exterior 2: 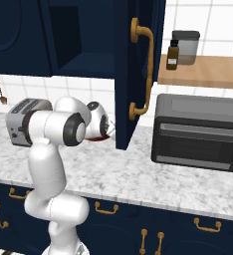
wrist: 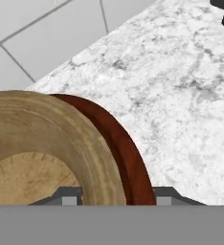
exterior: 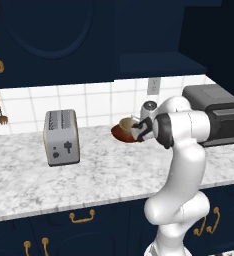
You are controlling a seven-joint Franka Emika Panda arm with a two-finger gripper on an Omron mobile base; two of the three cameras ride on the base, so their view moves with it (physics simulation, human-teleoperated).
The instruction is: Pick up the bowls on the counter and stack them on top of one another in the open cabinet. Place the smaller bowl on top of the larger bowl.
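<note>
Gripper [wrist: 117,195] sits at the bottom of the hand view, its fingertips [wrist: 70,195] straddling the rims of both bowls. The jaws stand partly apart; whether they are clamping the rims cannot be told. Smaller tan bowl [wrist: 42,148] fills the lower left of the hand view, and the larger reddish-brown bowl [wrist: 128,153] shows as a crescent right beside it. In the left base view both bowls lie mid-frame on the marbled counter [exterior: 104,175], tan bowl [exterior: 126,122] over the brown one [exterior: 123,134], right of the toaster [exterior: 61,136]. The open navy cabinet [exterior 2: 68,37] is at the upper left of the right base view, with the toaster oven [exterior 2: 198,132] at right.
</note>
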